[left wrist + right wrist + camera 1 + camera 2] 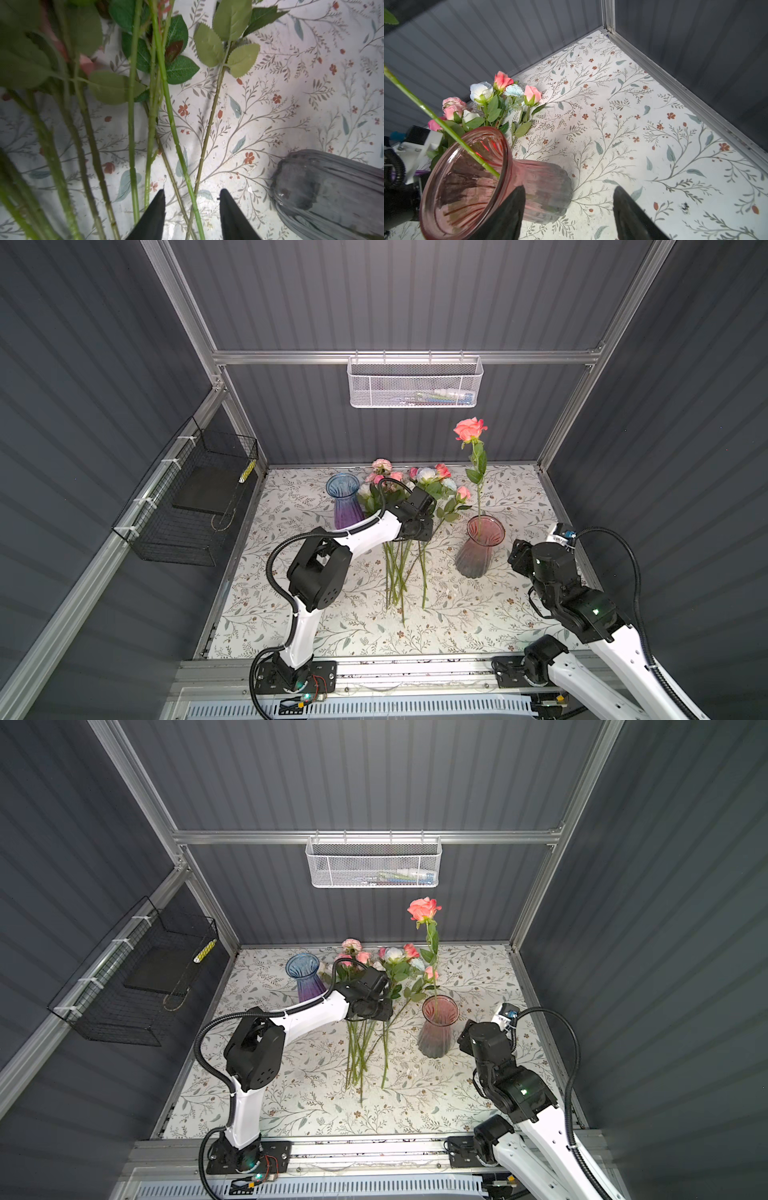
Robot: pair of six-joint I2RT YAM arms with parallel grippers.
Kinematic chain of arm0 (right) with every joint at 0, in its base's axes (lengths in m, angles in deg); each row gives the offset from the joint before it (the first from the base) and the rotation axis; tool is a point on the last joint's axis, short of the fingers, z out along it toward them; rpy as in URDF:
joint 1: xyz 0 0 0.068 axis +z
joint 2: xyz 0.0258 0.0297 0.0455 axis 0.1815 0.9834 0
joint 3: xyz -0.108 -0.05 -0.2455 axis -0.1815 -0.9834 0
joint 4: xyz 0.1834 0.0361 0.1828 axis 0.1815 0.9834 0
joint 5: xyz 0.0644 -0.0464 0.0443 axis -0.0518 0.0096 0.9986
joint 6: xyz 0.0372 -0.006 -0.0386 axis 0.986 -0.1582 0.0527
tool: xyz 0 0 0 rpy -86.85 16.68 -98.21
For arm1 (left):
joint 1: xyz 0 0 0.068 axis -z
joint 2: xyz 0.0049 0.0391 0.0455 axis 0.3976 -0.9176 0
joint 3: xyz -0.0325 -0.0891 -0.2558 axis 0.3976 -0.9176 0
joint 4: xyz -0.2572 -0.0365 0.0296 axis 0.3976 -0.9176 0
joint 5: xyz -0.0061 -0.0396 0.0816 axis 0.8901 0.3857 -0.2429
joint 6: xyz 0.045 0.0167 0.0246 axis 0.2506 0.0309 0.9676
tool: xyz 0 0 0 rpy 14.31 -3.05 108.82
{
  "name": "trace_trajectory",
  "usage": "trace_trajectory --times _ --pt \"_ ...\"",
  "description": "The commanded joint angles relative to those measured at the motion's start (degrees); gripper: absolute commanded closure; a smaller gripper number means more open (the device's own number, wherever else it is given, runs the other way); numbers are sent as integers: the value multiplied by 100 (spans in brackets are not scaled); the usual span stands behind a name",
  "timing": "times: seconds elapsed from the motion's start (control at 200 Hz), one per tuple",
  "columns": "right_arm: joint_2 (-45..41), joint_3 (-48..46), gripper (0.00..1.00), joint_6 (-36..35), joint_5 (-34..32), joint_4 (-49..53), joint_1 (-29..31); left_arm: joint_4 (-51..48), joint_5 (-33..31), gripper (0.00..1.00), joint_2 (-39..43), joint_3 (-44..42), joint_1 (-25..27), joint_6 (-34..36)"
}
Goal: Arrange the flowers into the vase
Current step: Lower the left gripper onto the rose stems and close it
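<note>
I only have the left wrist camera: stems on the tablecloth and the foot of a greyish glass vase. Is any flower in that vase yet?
Observer: Yes, one coral rose stands upright in it. Seen from above it is a pink vase.
Operator: Is there a second vase anywhere?
Observer: Yes, a blue and purple vase stands at the back, left of the loose blooms, with no stem in it.
Operator: And where is the right tool?
Observer: The right tool is open beside the pink vase, holding nothing.
</note>
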Motion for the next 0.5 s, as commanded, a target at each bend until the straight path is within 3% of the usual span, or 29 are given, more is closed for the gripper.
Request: trace_trajectory --times 0.0,0.245,0.495 --pt "-12 -209 32 236 121 16 -97 -97 77 53 -218 237 38 -167" --pt "-119 -380 32 201 294 53 -201 -183 -263 58 -527 441 40 -140" --pt "-391 -460 32 140 292 98 -225 -101 -341 78 -568 526 40 -50"
